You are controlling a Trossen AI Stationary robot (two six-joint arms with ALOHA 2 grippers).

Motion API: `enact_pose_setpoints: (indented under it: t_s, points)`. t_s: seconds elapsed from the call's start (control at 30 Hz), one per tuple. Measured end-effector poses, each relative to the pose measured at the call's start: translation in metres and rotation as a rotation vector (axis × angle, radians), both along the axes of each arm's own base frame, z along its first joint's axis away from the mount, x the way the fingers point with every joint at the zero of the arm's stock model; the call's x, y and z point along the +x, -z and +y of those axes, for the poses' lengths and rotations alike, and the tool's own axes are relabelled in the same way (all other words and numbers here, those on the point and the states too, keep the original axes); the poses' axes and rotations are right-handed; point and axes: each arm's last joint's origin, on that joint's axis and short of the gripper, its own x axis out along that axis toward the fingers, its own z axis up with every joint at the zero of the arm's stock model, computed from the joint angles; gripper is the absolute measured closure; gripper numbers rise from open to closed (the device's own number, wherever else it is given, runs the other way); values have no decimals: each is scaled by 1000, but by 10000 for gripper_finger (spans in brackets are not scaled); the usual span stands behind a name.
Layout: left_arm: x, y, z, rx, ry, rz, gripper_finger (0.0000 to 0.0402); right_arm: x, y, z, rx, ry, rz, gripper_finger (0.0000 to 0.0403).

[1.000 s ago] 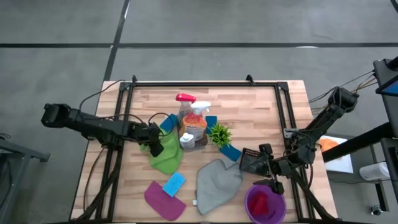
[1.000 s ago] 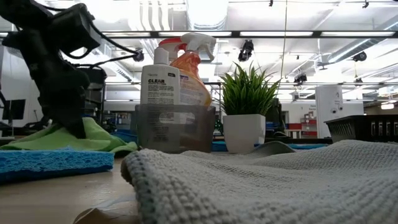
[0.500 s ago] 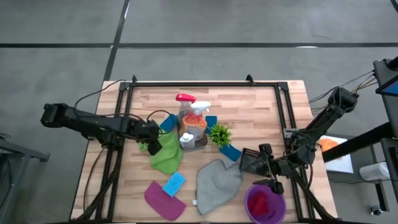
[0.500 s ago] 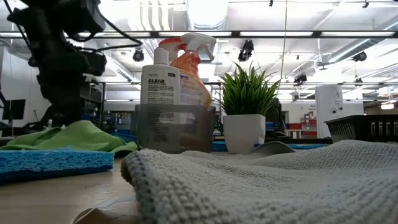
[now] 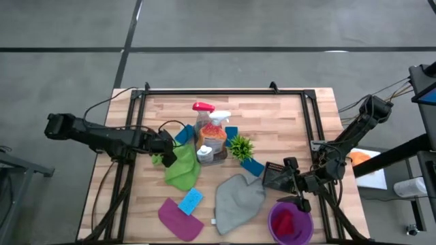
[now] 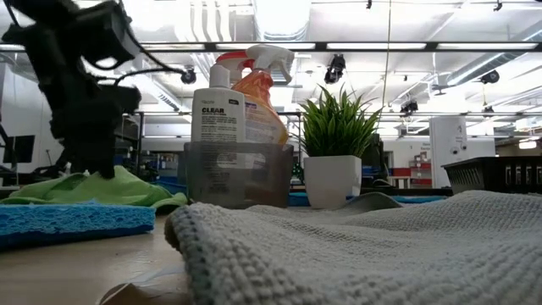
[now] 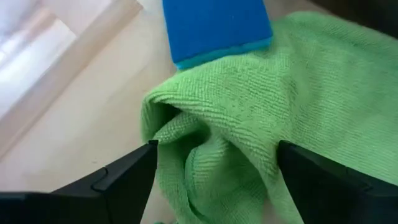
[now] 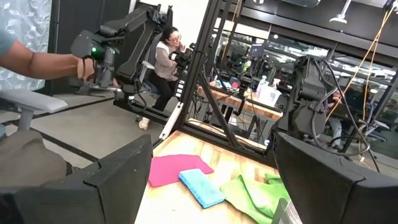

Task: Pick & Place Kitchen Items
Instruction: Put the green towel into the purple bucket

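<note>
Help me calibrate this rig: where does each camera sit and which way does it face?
High: overhead, straight down on the table; both arms show.
Low: at tabletop height, across the grey cloth to the bottles; left arm at left.
Left wrist: over the green cloth, between the open left pincer.
Right wrist: past the open right pincer, across the table into the room.
Shared: all four show the green cloth.

Two spray bottles, a clear one with a red trigger (image 5: 202, 113) and an orange one with a white trigger (image 5: 216, 126), stand upright together. Just beside them lies a crumpled green cloth (image 5: 181, 167); a grey cloth (image 5: 236, 202), magenta cloth (image 5: 180, 219) and blue sponge (image 5: 190, 201) lie farther off.
</note>
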Motion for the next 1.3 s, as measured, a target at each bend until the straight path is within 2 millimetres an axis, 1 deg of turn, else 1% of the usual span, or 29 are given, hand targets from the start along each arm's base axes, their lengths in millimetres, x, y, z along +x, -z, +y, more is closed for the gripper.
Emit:
enact_pose_setpoints:
  t_s: [0.13,0.23,0.33,0.4,0.47,0.67,0.7,0.73,0.83,0.97,1.1,1.3]
  points:
    - [-3,17,1,-46,1,-46,66,0,0,0,0,0,0,73]
    - [-7,24,1,-90,-24,-40,70,0,0,0,0,4,0,73]
    - [-11,25,1,-116,-50,2,98,1,0,-1,0,10,0,73]
    - [-13,25,0,-139,-52,25,132,1,0,-2,0,14,0,73]
    - [-14,24,0,-159,-50,41,180,2,0,-2,0,17,0,73]
    - [-13,21,-3,-217,4,64,357,3,0,-3,-1,23,1,73]
    - [-13,21,-3,-227,16,65,377,3,0,-3,0,23,0,73]
    - [-12,20,-4,-237,26,67,384,3,0,-3,-1,23,1,73]
    - [-10,13,-5,-266,52,78,381,3,0,-3,0,23,0,73]
    - [-7,-3,-8,-275,79,110,387,3,0,-3,-1,23,1,73]
    - [-1,-27,-12,-262,131,125,394,3,0,-3,-1,23,1,73]
    - [9,-76,-16,-171,203,94,394,3,1,-2,-5,23,4,73]
